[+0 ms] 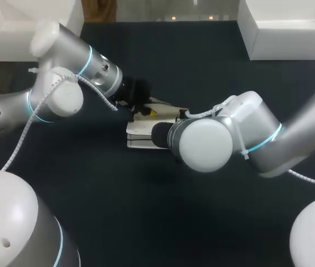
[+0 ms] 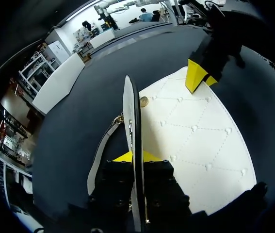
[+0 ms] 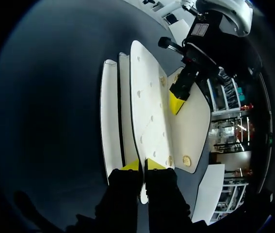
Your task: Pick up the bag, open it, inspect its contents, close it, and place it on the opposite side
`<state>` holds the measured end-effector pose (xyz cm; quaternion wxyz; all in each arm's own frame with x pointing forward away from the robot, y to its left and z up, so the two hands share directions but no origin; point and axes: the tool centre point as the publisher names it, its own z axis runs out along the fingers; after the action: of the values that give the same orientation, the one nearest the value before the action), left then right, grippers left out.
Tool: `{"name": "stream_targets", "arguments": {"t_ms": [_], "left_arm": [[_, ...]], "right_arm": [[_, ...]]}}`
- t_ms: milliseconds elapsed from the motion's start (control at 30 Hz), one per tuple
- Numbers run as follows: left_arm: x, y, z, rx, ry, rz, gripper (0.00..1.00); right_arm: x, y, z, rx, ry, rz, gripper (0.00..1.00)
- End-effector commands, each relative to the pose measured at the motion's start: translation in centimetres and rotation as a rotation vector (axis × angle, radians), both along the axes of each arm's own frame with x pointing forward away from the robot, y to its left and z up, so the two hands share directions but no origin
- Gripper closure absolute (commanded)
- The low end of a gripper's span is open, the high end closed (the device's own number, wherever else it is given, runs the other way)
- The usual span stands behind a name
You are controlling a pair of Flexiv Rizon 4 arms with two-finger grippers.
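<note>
Pinched nearly closed, the left gripper point(image 2: 136, 156) has a thin white panel of the bag point(image 2: 195, 131) between its yellow tips, with a finger pressing it from each side. The panel stands on edge and runs straight ahead of the fingers. To one side of that gripper the bag's broad quilted face lies flat, with a small gold snap point(image 2: 143, 101) close to the raised panel. To the other side a white strap point(image 2: 101, 155) with a gold ring trails over the dark table point(image 2: 79, 126). The right gripper point(image 3: 143, 166) is likewise narrowed onto an edge of a quilted white panel, one yellow tip on each side, with more white layers just beside it. Ahead of each gripper, at the bag's far end, shows the other's yellow tip. In the head view the bag lies between the two wrists.
</note>
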<state>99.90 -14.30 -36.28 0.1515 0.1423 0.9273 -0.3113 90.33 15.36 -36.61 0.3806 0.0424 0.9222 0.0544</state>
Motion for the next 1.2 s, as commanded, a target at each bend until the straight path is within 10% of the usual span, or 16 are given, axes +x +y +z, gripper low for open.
{"name": "stream_targets", "arguments": {"t_ms": [33,133,267,567,667,1200], "left_arm": [[-0.5,0.4,0.3,-0.031,-0.030,0.013,0.56],[-0.3,0.6,1.7,-0.042,-0.039,0.013,0.22],[-0.2,0.8,3.0,-0.064,-0.058,0.019,0.19],[-0.1,1.2,3.3,-0.069,-0.111,0.027,0.62],[0.1,1.2,3.0,-0.068,-0.115,0.029,1.00],[-0.5,1.6,2.9,-0.072,-0.104,0.025,1.00]], "right_arm": [[0.1,0.0,-0.2,0.001,-0.005,-0.002,1.00],[0.1,0.0,-0.2,0.001,-0.005,-0.002,1.00],[0.1,0.0,-0.2,0.001,-0.005,-0.002,1.00],[0.1,0.0,-0.2,0.001,-0.005,-0.002,1.00],[0.1,0.0,-0.2,0.001,-0.005,-0.002,1.00],[0.1,0.0,-0.2,0.001,-0.005,-0.002,1.00]]}}
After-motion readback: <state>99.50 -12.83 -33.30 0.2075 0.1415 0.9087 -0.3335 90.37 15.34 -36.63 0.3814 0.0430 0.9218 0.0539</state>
